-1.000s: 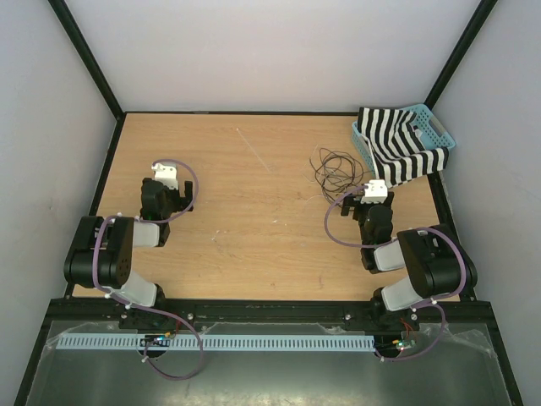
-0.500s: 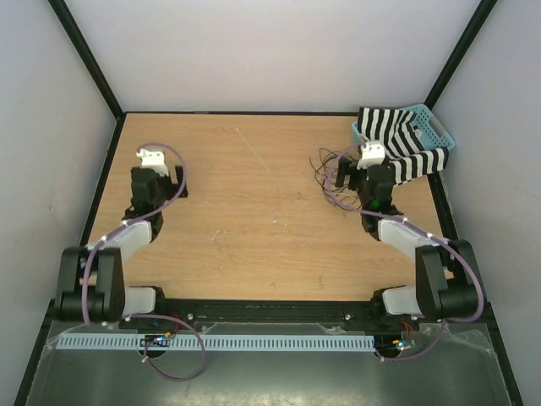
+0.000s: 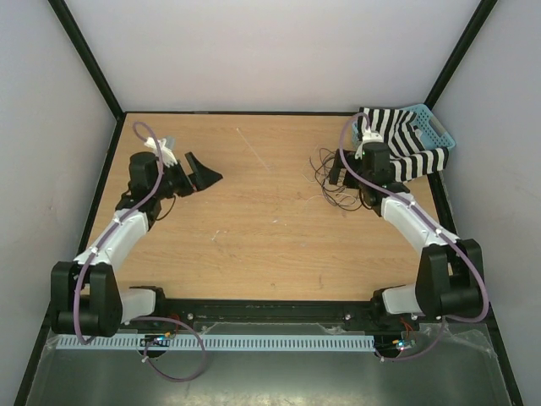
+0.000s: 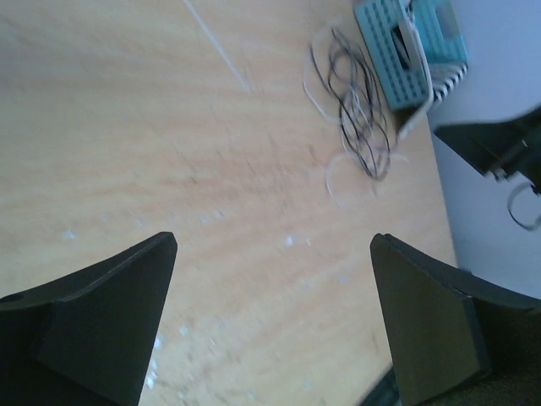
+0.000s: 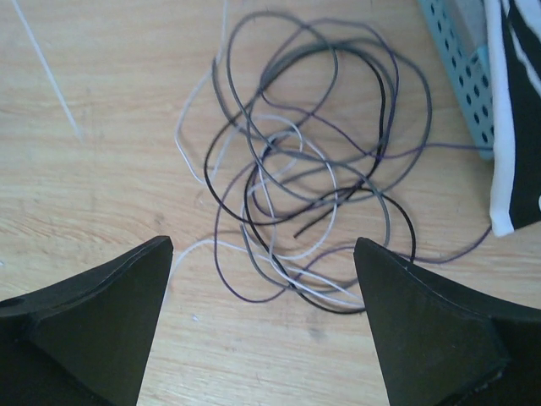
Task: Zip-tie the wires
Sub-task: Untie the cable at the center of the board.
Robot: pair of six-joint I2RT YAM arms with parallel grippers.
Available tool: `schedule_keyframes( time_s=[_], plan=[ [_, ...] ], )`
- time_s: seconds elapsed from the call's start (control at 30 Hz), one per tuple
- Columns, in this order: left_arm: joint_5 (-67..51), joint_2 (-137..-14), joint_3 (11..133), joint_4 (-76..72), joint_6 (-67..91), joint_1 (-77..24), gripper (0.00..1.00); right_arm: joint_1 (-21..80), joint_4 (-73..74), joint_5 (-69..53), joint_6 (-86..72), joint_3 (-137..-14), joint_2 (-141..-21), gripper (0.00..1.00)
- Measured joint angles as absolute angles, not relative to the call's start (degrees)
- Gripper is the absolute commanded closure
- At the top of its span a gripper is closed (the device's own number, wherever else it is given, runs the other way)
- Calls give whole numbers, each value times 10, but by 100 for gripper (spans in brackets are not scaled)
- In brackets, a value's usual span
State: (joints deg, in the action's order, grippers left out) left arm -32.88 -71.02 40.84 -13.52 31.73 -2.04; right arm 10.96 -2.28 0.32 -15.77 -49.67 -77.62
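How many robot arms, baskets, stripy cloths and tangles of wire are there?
Robot arms: 2 (left arm, right arm)
Wires, one tangle: 1
Blue basket: 1
Striped cloth: 1
Total: 5

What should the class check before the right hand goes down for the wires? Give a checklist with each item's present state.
1. Right hand open: ok.
2. Right hand above the wires: ok.
3. Left hand open and empty: ok.
4. Wires clear of the basket: not ok, one strand reaches it.
5. Zip tie found: cannot tell; only a thin pale strip lies on the table.
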Motion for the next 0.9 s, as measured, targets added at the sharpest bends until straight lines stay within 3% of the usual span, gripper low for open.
schedule_keyframes(
  time_s=[0.4, 0.8, 0.9],
  plan=[
    [-380, -646, 392, -17, 308, -42, 1, 109, 58, 23, -107, -558, -898, 2],
    [-383, -646, 392, 8, 299, -42, 1, 108, 33, 192, -262, -587, -988, 3],
    [-386, -646, 392, 9, 298, -42, 1, 106, 14, 226, -285, -595, -1022, 7]
  ],
)
